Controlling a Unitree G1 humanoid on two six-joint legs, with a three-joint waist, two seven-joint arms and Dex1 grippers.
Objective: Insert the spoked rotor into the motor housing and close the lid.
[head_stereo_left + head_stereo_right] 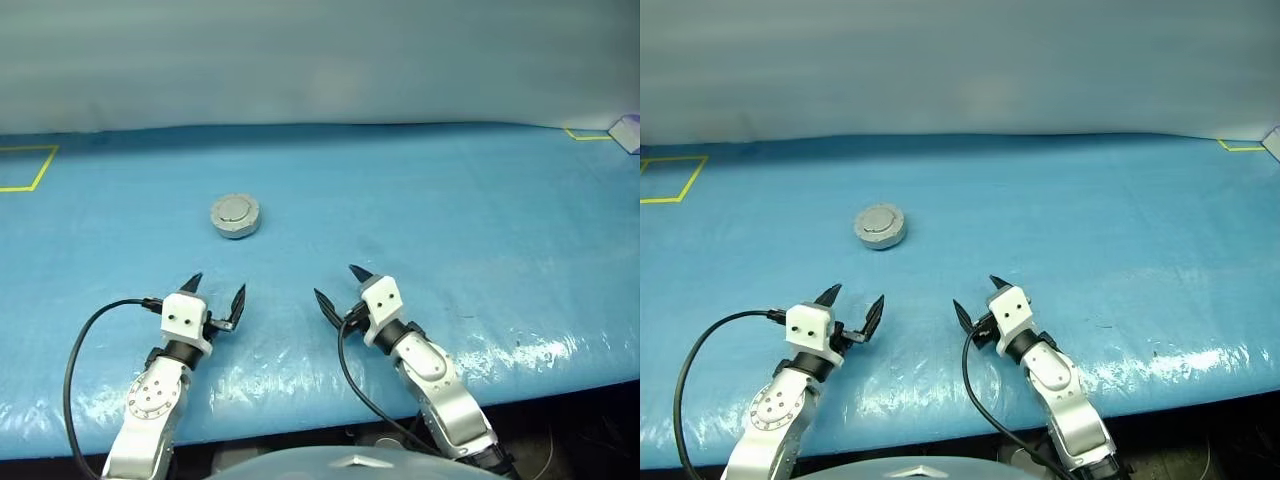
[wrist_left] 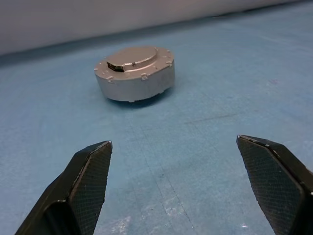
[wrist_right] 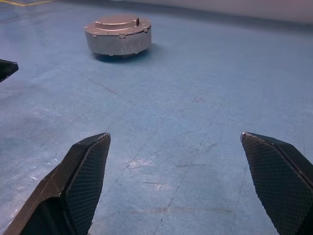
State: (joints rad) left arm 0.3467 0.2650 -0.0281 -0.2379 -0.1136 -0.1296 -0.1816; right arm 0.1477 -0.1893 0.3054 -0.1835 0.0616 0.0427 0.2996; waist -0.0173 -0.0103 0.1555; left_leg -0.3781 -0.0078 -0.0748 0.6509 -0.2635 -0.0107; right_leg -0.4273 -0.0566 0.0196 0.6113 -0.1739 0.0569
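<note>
The motor housing (image 1: 235, 217) sits on the blue table as a closed grey puck, its lid (image 2: 134, 57) down on top with the raised centre showing. The spoked rotor is out of view. My left gripper (image 1: 216, 294) is open with nothing between its fingers, nearer to me than the housing and a little to its left. My right gripper (image 1: 339, 288) is open and empty too, nearer to me than the housing and to its right. In the wrist views the housing (image 3: 118, 35) lies well ahead of both pairs of fingertips, apart from them.
The blue table surface (image 1: 450, 220) stretches wide around the housing. Yellow tape marks (image 1: 28, 168) lie at its far left, and another tape corner (image 1: 585, 135) with a pale object (image 1: 627, 132) at the far right. The front edge runs just behind my grippers.
</note>
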